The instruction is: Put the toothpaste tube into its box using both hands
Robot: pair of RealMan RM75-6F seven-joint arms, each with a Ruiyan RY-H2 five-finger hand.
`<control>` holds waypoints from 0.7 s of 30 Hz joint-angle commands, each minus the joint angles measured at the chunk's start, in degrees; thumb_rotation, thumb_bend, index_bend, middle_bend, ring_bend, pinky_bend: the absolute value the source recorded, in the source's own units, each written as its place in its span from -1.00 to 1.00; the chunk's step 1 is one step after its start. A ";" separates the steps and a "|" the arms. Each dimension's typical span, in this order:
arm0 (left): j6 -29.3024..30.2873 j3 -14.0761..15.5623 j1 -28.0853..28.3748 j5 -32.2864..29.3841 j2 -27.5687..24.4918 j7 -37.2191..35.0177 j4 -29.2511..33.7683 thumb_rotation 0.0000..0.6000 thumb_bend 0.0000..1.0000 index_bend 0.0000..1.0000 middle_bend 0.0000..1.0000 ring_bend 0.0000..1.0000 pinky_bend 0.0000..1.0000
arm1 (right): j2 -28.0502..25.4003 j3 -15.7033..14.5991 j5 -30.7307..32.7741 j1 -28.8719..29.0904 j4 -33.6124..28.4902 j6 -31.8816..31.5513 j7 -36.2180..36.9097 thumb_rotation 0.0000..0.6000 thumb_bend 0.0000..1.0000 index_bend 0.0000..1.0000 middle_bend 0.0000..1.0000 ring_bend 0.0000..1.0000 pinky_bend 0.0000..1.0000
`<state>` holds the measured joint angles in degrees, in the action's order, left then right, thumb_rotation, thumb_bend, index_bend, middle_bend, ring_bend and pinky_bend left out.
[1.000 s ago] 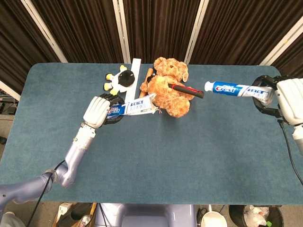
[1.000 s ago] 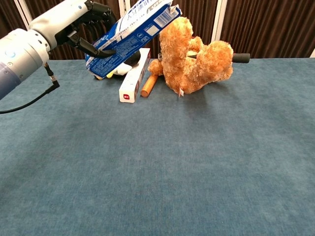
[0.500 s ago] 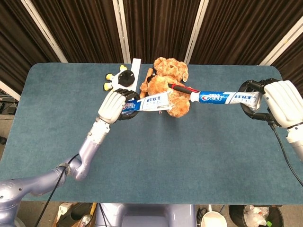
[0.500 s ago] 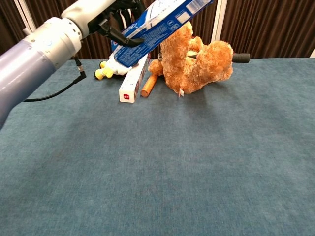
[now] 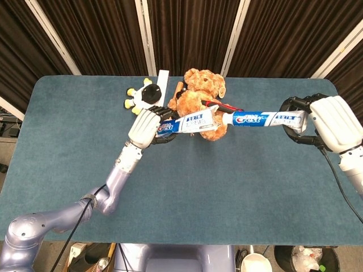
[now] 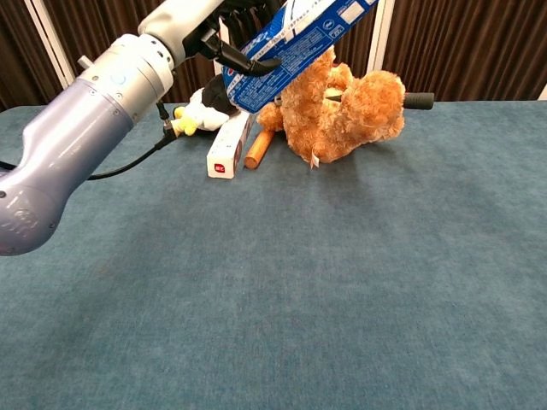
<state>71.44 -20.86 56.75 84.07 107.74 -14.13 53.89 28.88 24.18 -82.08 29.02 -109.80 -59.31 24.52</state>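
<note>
We have brought our 2 hands inward over the last second: the left hand (image 5: 144,126) carried the toothpaste box (image 5: 190,122) rightward and up over the teddy bear (image 5: 199,99), and the right hand (image 5: 330,122) moved the toothpaste tube (image 5: 264,119) leftward. The tube's cap end now sits just beside the box's open right end, both held in the air above the counter (image 5: 227,192) and roughly in line, so we judge insertion to be the next step, not yet begun. Our left fingers are wrapped around the box's left end; our right fingers are curled around the tube's tail. The tube reads "Crest", and the box carries the same blue branding, though its smaller print is too fine to read.
</note>
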 commanded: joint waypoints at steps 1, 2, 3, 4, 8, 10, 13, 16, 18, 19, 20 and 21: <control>0.22 -0.26 0.73 -0.04 0.80 -0.36 -0.95 1.00 -0.22 -0.12 0.02 -0.07 -0.09 | 0.07 -0.10 -0.03 0.15 -0.39 -0.26 -0.01 1.00 -0.13 0.63 0.22 0.11 -0.06; 0.15 -0.35 1.00 -0.11 1.03 -0.43 -1.23 1.00 -0.22 -0.12 0.02 -0.07 -0.09 | 0.07 -0.10 0.01 0.20 -0.56 -0.33 0.07 1.00 -0.12 0.63 0.22 0.11 -0.06; 0.11 -0.45 1.25 -0.18 1.25 -0.51 -1.46 1.00 -0.22 -0.12 0.02 -0.07 -0.09 | 0.04 -0.13 0.01 0.23 -0.72 -0.42 0.10 1.00 -0.12 0.63 0.22 0.11 -0.06; 0.08 -0.54 1.49 -0.24 1.45 -0.59 -1.66 1.00 -0.22 -0.12 0.02 -0.07 -0.09 | -0.01 -0.15 0.01 0.25 -0.86 -0.51 0.13 1.00 -0.12 0.63 0.22 0.11 -0.06; -0.22 -0.50 2.39 -0.21 2.05 -0.68 -2.12 1.00 -0.22 -0.12 0.02 -0.07 -0.09 | -0.15 -0.13 0.20 0.36 -1.20 -0.92 0.55 1.00 -0.12 0.63 0.22 0.11 -0.06; -0.28 -0.27 2.75 0.02 2.21 -0.59 -2.29 1.00 -0.22 -0.12 0.02 -0.07 -0.09 | -0.21 -0.19 0.27 0.40 -1.24 -0.98 0.76 1.00 -0.12 0.63 0.22 0.11 -0.06; -0.24 0.16 3.09 0.39 2.32 -0.62 -2.24 1.00 -0.22 -0.12 0.02 -0.07 -0.09 | -0.35 -0.33 0.24 0.35 -1.11 -1.24 0.88 1.00 -0.13 0.63 0.22 0.11 -0.06; 0.15 0.81 3.07 0.93 2.21 -0.58 -1.95 1.00 -0.22 -0.12 0.02 -0.07 -0.09 | -0.34 -0.43 0.34 0.35 -0.87 -1.46 1.17 1.00 -0.13 0.63 0.22 0.11 -0.06; 0.45 1.06 3.09 1.16 2.16 -0.42 -2.02 1.00 -0.22 -0.12 0.02 -0.07 -0.09 | -0.38 -0.49 0.42 0.34 -0.98 -1.54 1.70 1.00 -0.13 0.63 0.22 0.11 -0.06; 0.44 0.92 3.18 0.94 2.27 -0.35 -2.07 1.00 -0.22 -0.12 0.02 -0.07 -0.09 | -0.45 -0.56 0.25 0.36 -1.11 -1.61 1.87 1.00 -0.13 0.63 0.22 0.11 -0.06; 0.37 0.71 3.26 0.65 2.40 -0.34 -2.02 1.00 -0.22 -0.12 0.02 -0.07 -0.09 | -0.49 -0.68 0.02 0.33 -1.23 -1.64 1.89 1.00 -0.13 0.63 0.22 0.11 -0.06; 0.34 0.42 3.37 0.33 2.54 -0.30 -1.92 1.00 -0.22 -0.12 0.02 -0.07 -0.09 | -0.51 -0.81 -0.23 0.29 -1.34 -1.69 1.87 1.00 -0.13 0.63 0.22 0.11 -0.06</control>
<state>71.83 -20.17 60.00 84.69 110.12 -14.48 51.89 28.42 23.52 -82.08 29.35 -111.00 -60.93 26.37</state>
